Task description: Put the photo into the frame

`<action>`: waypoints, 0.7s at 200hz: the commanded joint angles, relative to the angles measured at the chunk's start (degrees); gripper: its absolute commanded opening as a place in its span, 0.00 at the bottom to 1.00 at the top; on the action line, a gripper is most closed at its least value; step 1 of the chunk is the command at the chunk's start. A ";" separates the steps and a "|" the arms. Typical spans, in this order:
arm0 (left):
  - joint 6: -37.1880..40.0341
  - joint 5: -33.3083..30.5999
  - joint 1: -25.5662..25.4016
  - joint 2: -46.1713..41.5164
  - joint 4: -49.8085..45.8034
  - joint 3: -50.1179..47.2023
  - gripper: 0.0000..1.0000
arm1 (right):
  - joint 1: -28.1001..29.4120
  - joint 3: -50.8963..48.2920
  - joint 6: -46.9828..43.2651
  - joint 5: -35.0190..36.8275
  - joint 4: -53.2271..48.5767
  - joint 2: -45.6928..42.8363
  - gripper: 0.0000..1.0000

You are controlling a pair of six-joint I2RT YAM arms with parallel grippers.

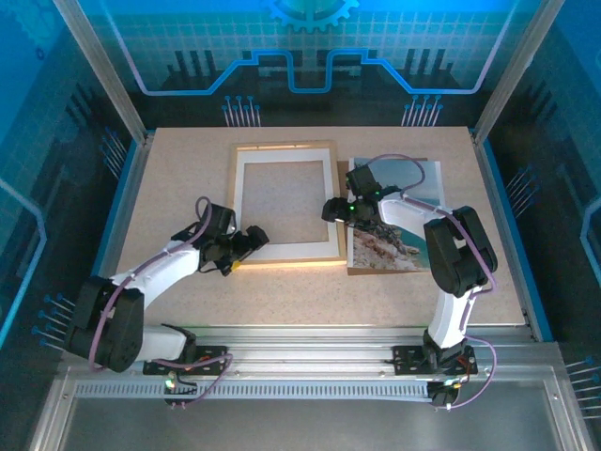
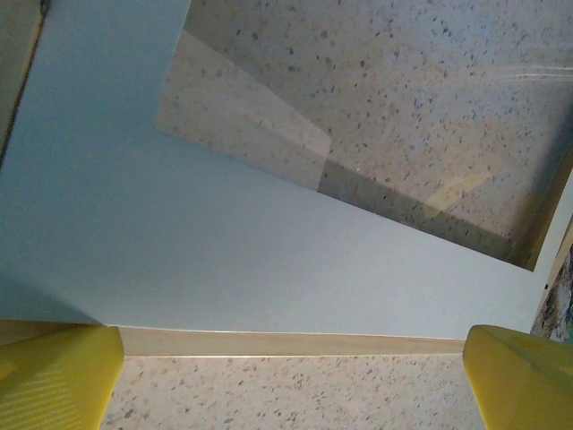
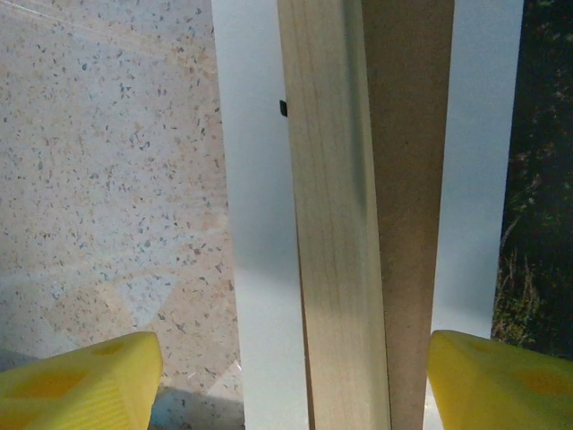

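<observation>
The frame [image 1: 286, 260] lies flat at the table's centre, thin light wood around a white mat [image 1: 252, 202]. The photo [image 1: 399, 230], a rocky coast print, lies just to its right on a brown backing board [image 3: 407, 179]. My left gripper [image 1: 250, 244] hovers at the frame's near left corner, its yellow fingers [image 2: 63, 381] wide apart over the frame's near rail [image 2: 286, 343], holding nothing. My right gripper [image 1: 331, 209] hangs over the frame's right rail [image 3: 331, 224]. Its jaws are open and straddle the rail and the board's edge, with the photo [image 3: 542, 197] at the far right.
The speckled tabletop [image 1: 178, 188] shows through the mat's opening and around the frame. Metal posts and blue walls [image 1: 526, 216] close in the sides and back. Free table lies left of the frame and along the near edge.
</observation>
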 commanded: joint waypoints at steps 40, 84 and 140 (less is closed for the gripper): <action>2.51 -2.24 -0.34 4.29 3.19 4.02 0.99 | -0.47 -1.12 0.83 -1.20 0.71 0.15 0.78; 2.70 -2.68 -0.34 7.82 5.31 4.79 0.99 | -0.46 -1.25 0.96 -1.72 0.95 0.46 0.78; 4.90 -3.86 -0.33 3.41 -0.02 6.07 0.99 | -1.55 -1.47 -0.31 0.59 -0.10 -1.32 0.78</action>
